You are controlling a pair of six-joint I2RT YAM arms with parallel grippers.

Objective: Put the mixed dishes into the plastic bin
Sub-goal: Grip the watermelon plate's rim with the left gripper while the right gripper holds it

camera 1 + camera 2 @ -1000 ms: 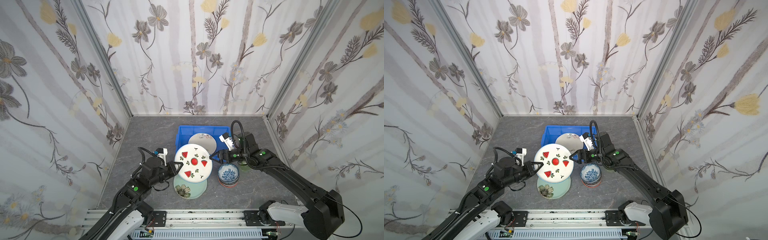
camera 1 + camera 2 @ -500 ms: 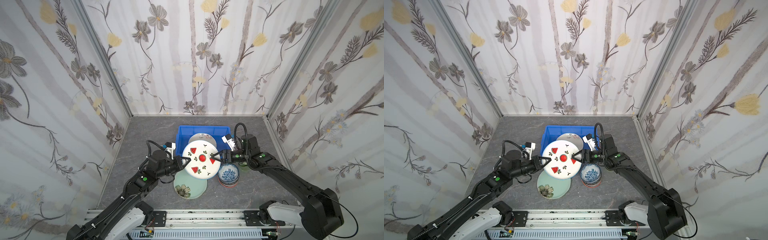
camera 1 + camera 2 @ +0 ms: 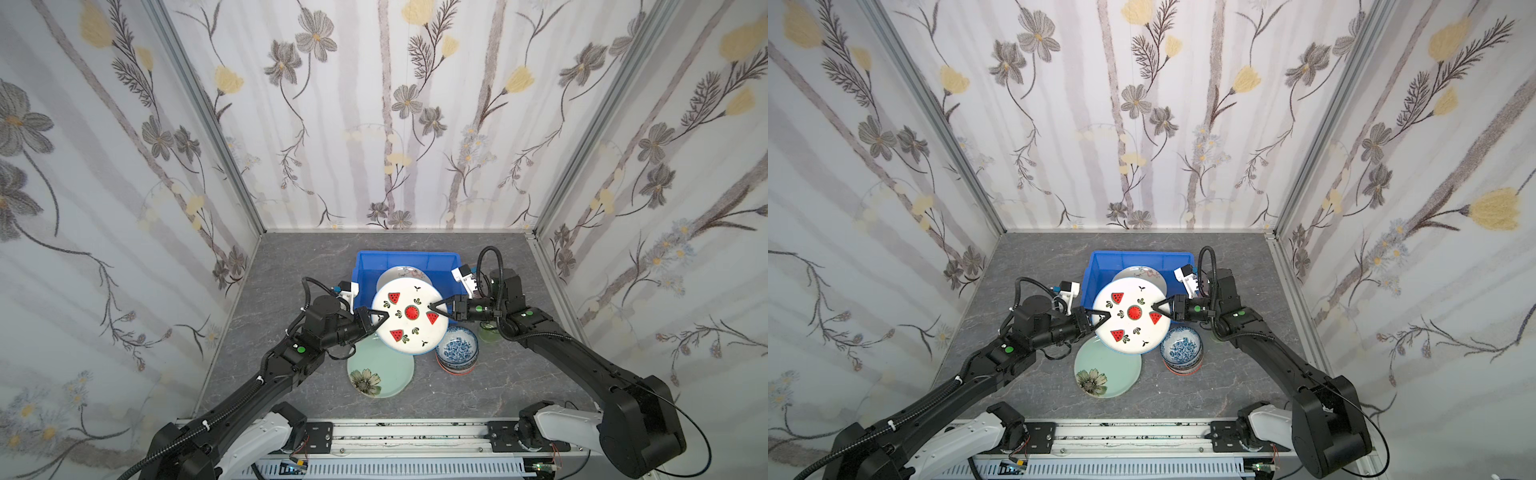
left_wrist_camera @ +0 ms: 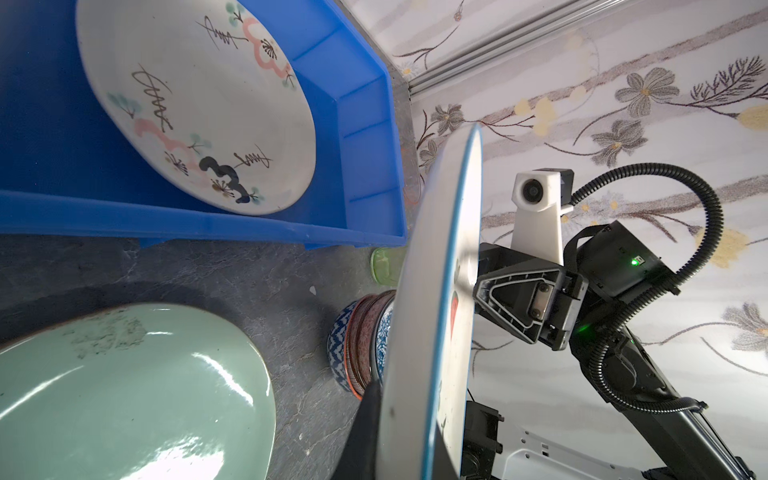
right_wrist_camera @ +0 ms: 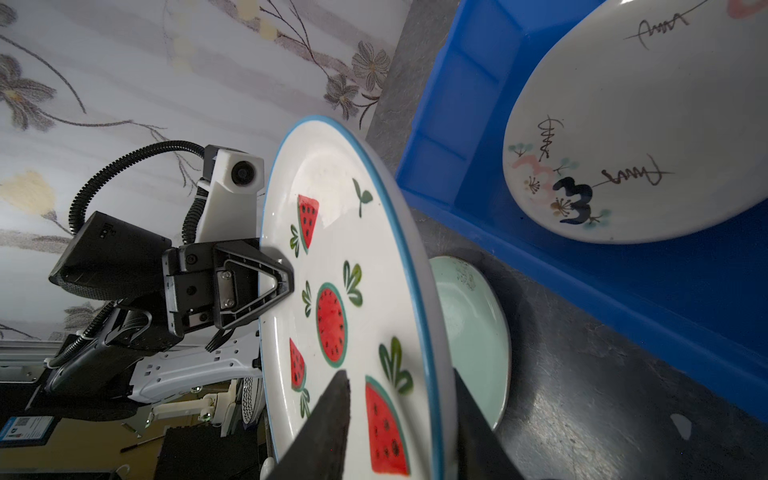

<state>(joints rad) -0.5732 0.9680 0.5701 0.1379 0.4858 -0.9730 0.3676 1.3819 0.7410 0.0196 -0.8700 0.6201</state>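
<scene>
In both top views the watermelon plate [image 3: 410,316] hangs mid-frame over the near wall of the blue bin [image 3: 409,258], with the left jaws clamped on its left rim. Left wrist view: the plate is edge-on, at centre. Right wrist view: the right jaws straddle the rim, lower centre; pressing or not, I cannot tell.

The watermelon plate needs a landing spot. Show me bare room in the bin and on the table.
Bare: bin floor left of the cream plate, and the table behind and left of the bin. Crowded: before the bin, around green plate and bowls.
</scene>
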